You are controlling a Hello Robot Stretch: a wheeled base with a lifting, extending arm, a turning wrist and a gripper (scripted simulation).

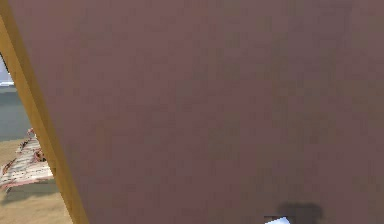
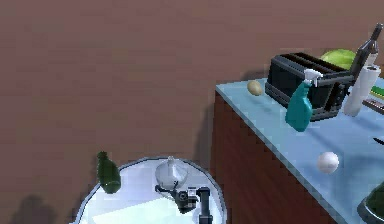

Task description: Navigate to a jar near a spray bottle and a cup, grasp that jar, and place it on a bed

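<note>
Clear jar (image 2: 172, 173) near green bottle (image 2: 107, 172)

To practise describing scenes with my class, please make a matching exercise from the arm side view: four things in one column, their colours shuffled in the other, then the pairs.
Things:
1. spray bottle
2. toaster
3. bottle on the round table
4. ball on the counter

Colours:
A. white
B. dark green
C. teal
D. black

Pairs: 1-C; 2-D; 3-B; 4-A
</note>
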